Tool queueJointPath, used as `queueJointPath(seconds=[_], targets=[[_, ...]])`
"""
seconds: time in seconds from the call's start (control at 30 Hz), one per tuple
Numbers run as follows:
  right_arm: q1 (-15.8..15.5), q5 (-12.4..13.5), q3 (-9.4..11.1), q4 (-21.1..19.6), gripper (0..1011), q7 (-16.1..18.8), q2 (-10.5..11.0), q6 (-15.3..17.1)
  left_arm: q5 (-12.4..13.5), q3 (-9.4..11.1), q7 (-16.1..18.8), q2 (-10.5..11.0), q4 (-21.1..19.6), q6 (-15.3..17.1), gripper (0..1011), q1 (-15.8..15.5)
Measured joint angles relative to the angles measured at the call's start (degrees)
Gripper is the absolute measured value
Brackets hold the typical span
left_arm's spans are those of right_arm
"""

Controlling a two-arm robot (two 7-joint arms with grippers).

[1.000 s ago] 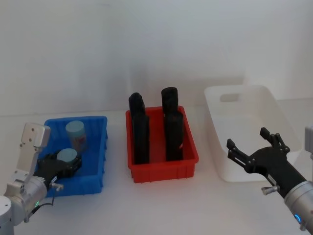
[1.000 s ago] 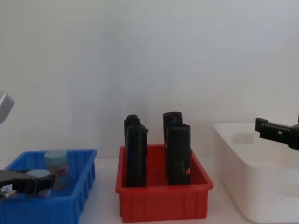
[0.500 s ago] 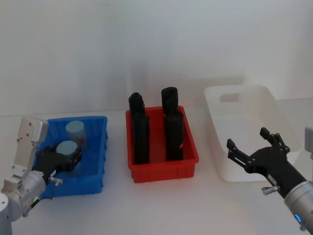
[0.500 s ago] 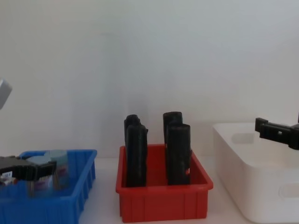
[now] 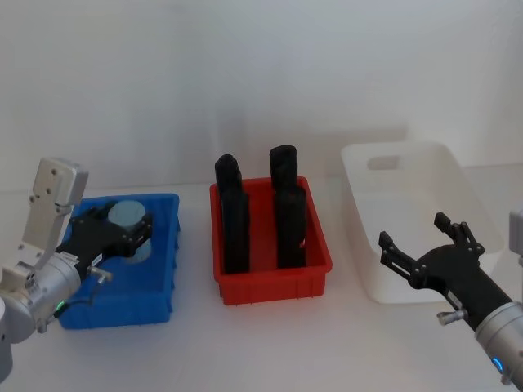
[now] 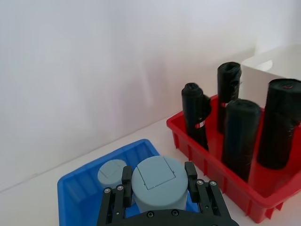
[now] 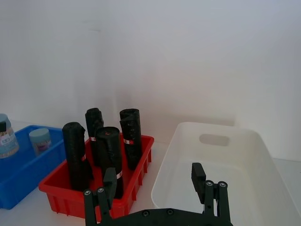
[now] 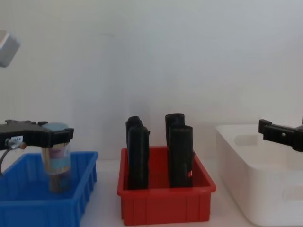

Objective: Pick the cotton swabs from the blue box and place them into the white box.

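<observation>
At the chest view's left, the left claw clasps a seemingly light, rigid cotton swab tub near its lid; the right claw gapes wide.

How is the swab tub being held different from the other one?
The held tub is pinched by the left tool; the other tub is touched by nothing. The held tub hangs higher; the other tub stands on the blue box's floor. Both are upright with pale blue lids. The right tool hovers open near the white box.
</observation>
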Motion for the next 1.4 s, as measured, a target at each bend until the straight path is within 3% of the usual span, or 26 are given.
queueJointPath(seconds=[0.57,1.1,1.4], targets=[[0.00,0.00,0.00,0.00,1002,0.00,0.00,0.00,-0.92,0.06,-10.13,0.79,-9.32,4.43,672,-1.03],[0.00,0.00,0.00,0.00,1002,0.00,0.00,0.00,-3.38,1.49,-21.49,-0.60,-12.71,6.99,672,-3.86],[0.00,0.00,0.00,0.00,1002,0.02,0.00,0.00,-4.56,2.31,-25.32,-1.55,-13.61,8.14,672,-5.22]])
